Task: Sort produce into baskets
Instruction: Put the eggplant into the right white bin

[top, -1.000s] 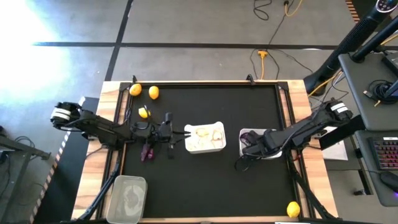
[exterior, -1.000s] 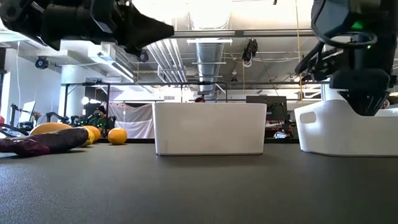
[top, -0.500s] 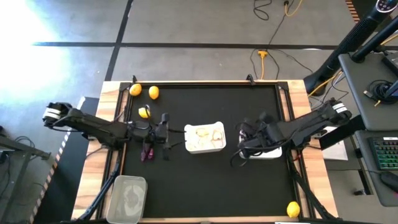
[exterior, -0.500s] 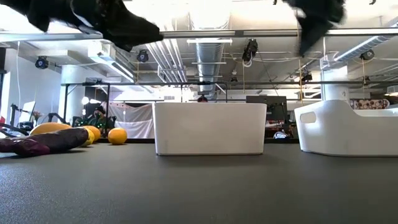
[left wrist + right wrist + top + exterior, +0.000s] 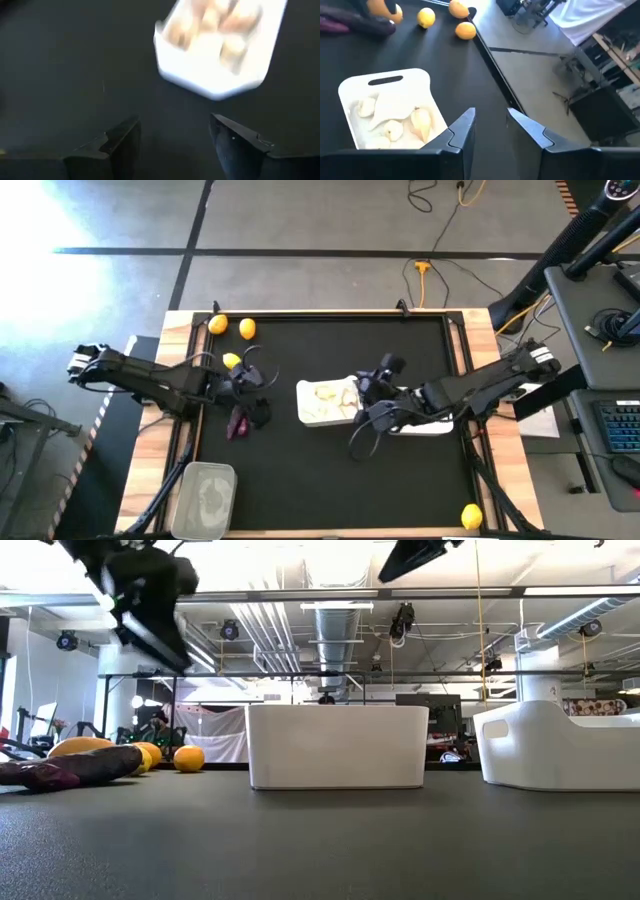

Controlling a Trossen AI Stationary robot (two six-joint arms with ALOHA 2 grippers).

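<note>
A white tray [image 5: 328,402] holding garlic bulbs [image 5: 395,125] stands mid-table. My left gripper [image 5: 172,140] hovers open to its left, above the mat, with nothing between its fingers. My right gripper [image 5: 490,125] hangs over the tray's right edge [image 5: 358,395], open a little and empty. A dark purple vegetable [image 5: 238,423] lies on the mat under the left arm. Two oranges and a lemon rest at the far left and another lemon [image 5: 471,516] near the front right. A second white tray [image 5: 430,423] sits under the right arm.
A clear tub [image 5: 205,498] stands at the near left corner. The black mat [image 5: 330,480] is bordered by a wooden rim [image 5: 480,340]. A loose cable [image 5: 358,442] hangs from the right arm over the mat.
My right gripper has risen out of the right-hand tray and swung toward the table's left, ending over the middle tray's right edge. My left gripper has drawn back a little toward the left edge and turned. The purple vegetable has stayed where it lay.
</note>
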